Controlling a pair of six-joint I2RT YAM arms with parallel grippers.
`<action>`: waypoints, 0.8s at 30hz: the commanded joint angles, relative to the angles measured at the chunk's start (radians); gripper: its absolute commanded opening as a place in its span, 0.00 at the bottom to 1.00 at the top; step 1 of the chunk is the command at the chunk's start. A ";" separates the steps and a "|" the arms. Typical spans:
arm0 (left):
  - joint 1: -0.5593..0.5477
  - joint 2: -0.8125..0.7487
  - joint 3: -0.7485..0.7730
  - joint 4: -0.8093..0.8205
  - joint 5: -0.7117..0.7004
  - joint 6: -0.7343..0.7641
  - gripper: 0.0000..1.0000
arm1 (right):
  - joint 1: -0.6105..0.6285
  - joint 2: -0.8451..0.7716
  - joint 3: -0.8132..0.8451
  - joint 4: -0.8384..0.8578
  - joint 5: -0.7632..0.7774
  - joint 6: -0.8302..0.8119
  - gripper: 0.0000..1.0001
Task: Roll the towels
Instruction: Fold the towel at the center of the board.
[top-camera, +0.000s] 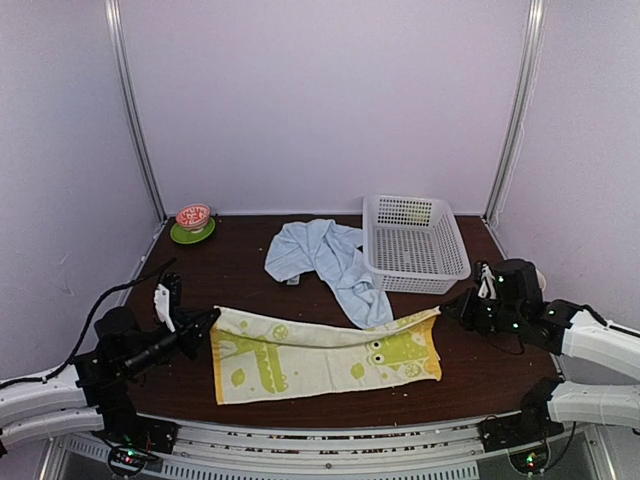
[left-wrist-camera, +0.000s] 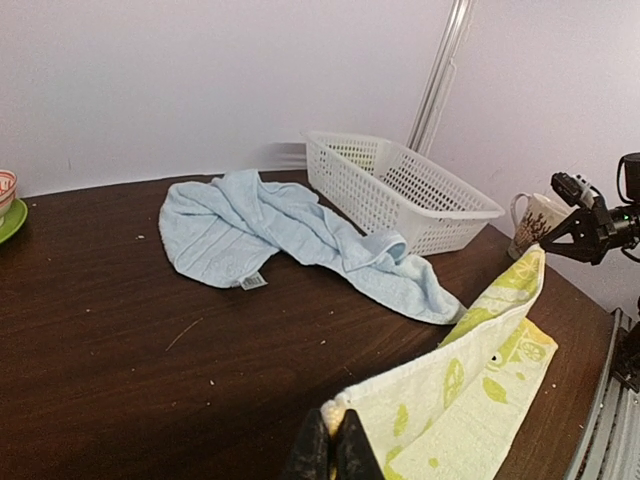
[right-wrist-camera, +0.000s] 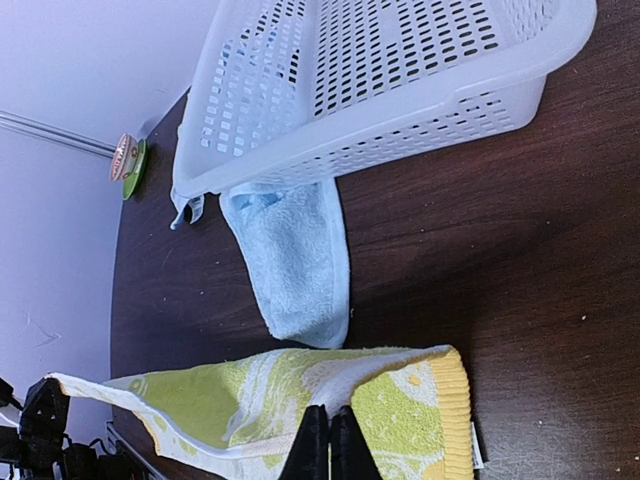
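Top external, one light-blue towel (top-camera: 325, 255), one yellow-green towel (top-camera: 320, 356) pinched by left tool (top-camera: 210, 323), right tool (top-camera: 447, 311).

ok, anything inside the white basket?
Top view shows only bare mesh floor inside the white basket. The light-blue towel lies outside, by its left wall; the yellow-green towel lies in front of it. The near wall may hide a strip of floor.
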 joint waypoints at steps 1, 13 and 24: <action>0.004 -0.021 -0.014 0.019 0.051 0.026 0.00 | 0.011 -0.024 0.015 0.032 -0.029 -0.030 0.00; 0.003 -0.005 -0.064 -0.035 0.131 -0.089 0.00 | 0.085 -0.006 -0.102 0.050 -0.038 0.006 0.00; 0.003 -0.176 -0.088 -0.227 0.105 -0.125 0.00 | 0.103 0.008 -0.143 0.069 -0.028 0.021 0.00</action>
